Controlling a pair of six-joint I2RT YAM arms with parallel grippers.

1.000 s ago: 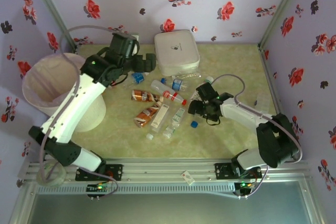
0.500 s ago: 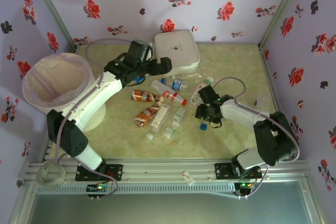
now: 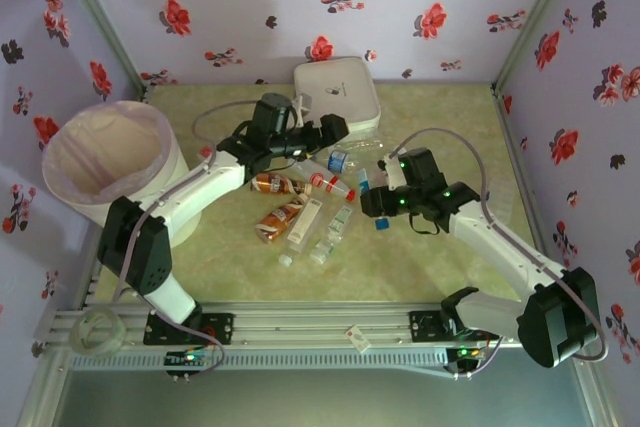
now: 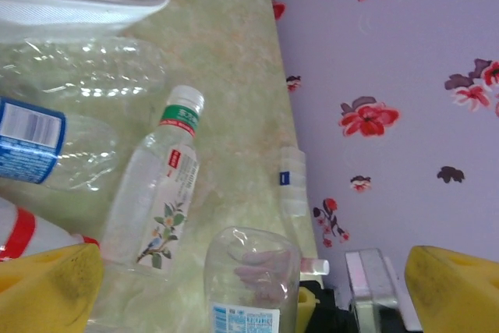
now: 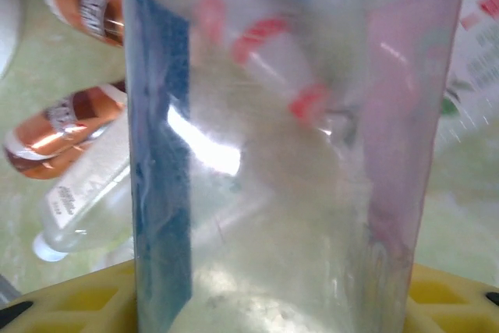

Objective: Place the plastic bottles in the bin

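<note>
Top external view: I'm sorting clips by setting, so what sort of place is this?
Likely a robot test cell: flowered wallpaper panels on metal frame posts, left arm and right arm bolted to an aluminium rail, bottles strewn beside a lined bin.

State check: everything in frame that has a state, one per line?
left gripper: open, empty
right gripper: shut on clear bottle
clear bottle: gripped between the yellow fingers
bin: upright, bag-lined
white box: closed
brown-wrapped bottles: lying on table

Clear and brown-wrapped plastic bottles [image 3: 300, 209] scattered mid-table, one blue-labelled bottle [image 5: 273, 193] gripped in jaws, white lined bin [image 3: 100, 109] upright left
</note>
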